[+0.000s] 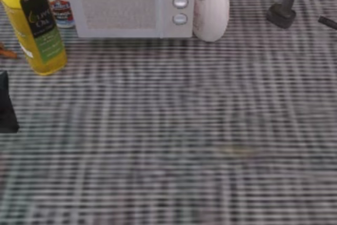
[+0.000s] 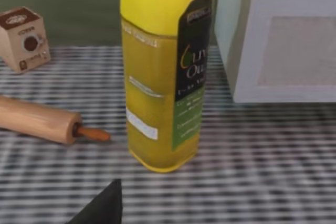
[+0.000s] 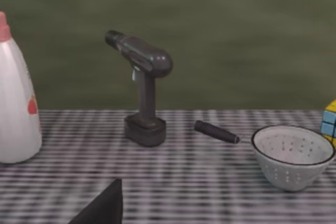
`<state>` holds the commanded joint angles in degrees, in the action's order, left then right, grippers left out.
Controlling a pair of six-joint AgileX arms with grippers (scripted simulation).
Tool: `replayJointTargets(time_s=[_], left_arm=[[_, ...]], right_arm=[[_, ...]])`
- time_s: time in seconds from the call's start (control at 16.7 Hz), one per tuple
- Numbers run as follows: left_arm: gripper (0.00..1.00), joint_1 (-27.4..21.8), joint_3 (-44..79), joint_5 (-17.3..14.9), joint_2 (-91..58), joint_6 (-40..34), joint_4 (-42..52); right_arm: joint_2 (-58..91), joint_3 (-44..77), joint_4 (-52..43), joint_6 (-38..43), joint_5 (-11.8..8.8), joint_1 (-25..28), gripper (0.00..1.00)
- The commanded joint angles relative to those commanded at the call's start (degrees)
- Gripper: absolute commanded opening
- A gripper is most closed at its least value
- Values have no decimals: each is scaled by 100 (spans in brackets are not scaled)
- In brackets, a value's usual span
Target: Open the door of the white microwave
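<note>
Top view: the white microwave (image 1: pixel 131 3), a smooth boxy shell, sits at the upper centre-left of the frame, its top cut off by the edge. Its door (image 1: pixel 118 11) is flush and closed, with a grey speckled mesh window; two round silver knobs (image 1: pixel 180 10) are stacked to the door's right. A glossy yellow oil bottle (image 1: pixel 36 25) stands at upper left, with a small glue bottle (image 1: pixel 59 1) between it and the microwave. A rounded white bottle with a pink cap (image 1: pixel 211 6) stands just beside the microwave's right side. A dark grey drill (image 1: pixel 287 1) is at upper right. The table (image 1: pixel 168 146) carries a grey-and-white checked cloth. A black shape at the left edge may be part of the left arm; neither gripper is clearly seen.

Left wrist view: oil bottle centre, microwave corner upper right, wooden rolling pin (image 2: pixel 44 121) and a small brown-topped carton (image 2: pixel 23 38) on the left. Only one dark tip of the left gripper (image 2: pixel 102 208) shows at the bottom; its opening cannot be judged.

Right wrist view: drill upright at centre, a white perforated bowl (image 3: pixel 291 156) lower right, a short black rod (image 3: pixel 216 131) between them, and a colourful cube cut off at the right edge. The backdrop is dull green. Only one tip of the right gripper (image 3: pixel 102 208) is visible; its opening is likewise unclear.
</note>
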<state>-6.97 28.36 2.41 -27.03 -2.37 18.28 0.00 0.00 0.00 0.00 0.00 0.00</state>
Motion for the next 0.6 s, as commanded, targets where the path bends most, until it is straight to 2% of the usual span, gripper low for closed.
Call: replayJointTargets(time_s=[0.6], left_arm=[[100, -1215, 6317, 457, -4477, -1174, 2487]], right_arm=[[0, 0, 0, 0, 0, 0, 100]])
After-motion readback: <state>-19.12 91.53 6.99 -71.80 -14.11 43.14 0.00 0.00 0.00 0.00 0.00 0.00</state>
